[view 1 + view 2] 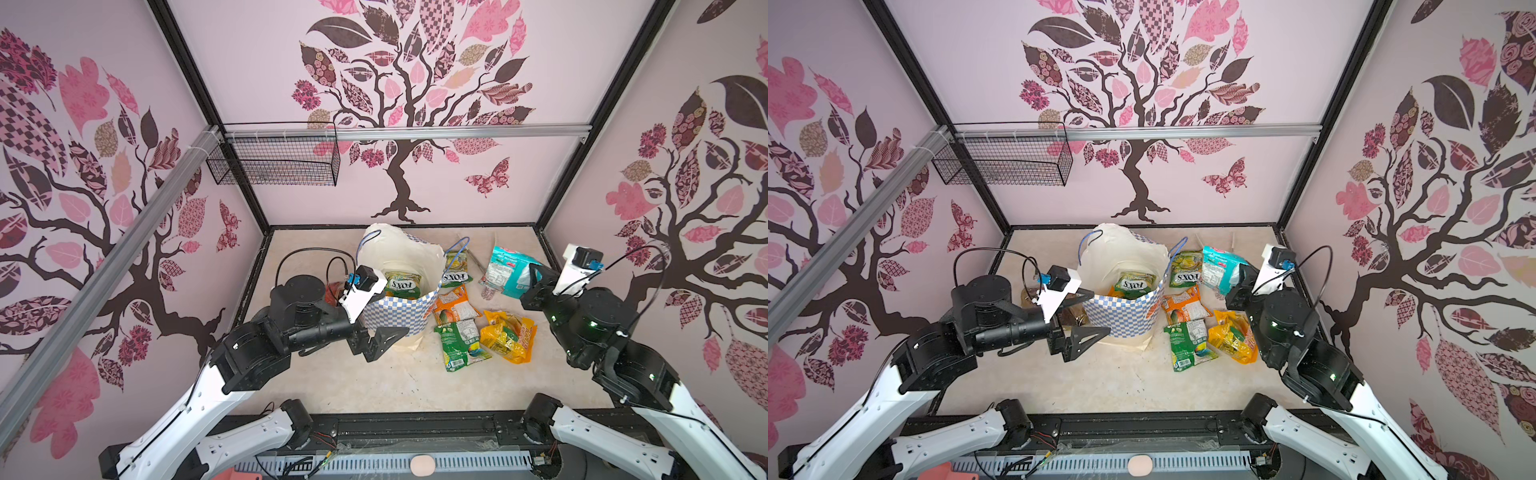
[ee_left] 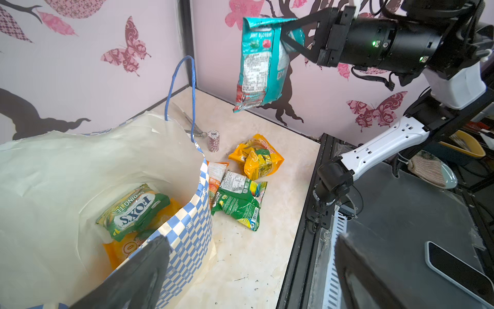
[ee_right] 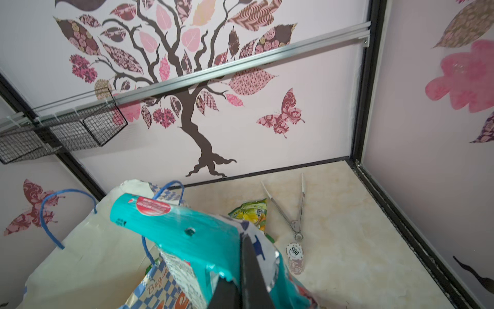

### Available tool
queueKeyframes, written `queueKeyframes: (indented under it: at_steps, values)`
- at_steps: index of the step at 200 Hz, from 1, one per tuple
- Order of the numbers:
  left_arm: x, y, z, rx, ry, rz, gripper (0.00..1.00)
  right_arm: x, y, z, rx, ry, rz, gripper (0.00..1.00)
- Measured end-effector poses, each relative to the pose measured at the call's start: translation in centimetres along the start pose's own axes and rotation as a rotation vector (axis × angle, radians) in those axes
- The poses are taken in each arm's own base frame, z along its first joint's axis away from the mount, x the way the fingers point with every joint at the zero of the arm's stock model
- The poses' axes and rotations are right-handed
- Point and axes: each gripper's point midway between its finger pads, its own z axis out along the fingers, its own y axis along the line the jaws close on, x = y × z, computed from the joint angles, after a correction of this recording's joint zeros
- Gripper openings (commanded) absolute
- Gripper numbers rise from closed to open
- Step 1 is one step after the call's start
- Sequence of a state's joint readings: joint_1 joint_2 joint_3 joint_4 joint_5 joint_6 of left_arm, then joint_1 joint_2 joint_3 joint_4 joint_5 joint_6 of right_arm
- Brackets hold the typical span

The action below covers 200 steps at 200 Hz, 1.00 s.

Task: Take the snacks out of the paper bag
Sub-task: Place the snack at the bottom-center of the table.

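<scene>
While the right claw point(image 2: 284, 34) pinches the teal packet point(image 2: 256, 67) by its sealed edge, the left claw point(image 1: 1086, 315) gapes wide beside the paper bag point(image 2: 184, 235); packets seem light, slippery.

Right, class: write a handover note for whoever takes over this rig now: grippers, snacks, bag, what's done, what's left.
Left gripper: open, empty, beside the upright paper bag.
Right gripper: shut on a teal packet, held above the table.
Done: four packets lie on the table right of the bag.
Left: set the teal packet down, then take out the green packet and the orange packet under it, both inside the bag.
</scene>
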<state>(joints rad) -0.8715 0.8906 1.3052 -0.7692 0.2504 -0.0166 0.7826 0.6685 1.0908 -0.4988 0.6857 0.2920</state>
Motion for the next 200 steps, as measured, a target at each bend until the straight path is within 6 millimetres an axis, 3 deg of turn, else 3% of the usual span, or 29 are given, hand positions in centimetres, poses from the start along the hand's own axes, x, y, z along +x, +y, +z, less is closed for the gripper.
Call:
queueKeyframes:
  at_steps: [63, 122, 200]
  values:
    - [3.0, 2.6, 0.3, -0.134, 0.169, 0.08, 0.99, 10.8, 2.7, 0.5, -0.194, 0.352, -0.161, 0.0]
    - [4.5, 3.9, -0.8, -0.207, 0.255, 0.154, 0.99, 21.7, 6.2, -1.2, -0.46, 0.705, -0.179, 0.0]
    - [5.1, 4.5, -0.7, -0.236, 0.289, 0.174, 0.99, 28.8, 7.3, -2.7, -0.568, 0.879, -0.009, 0.0]
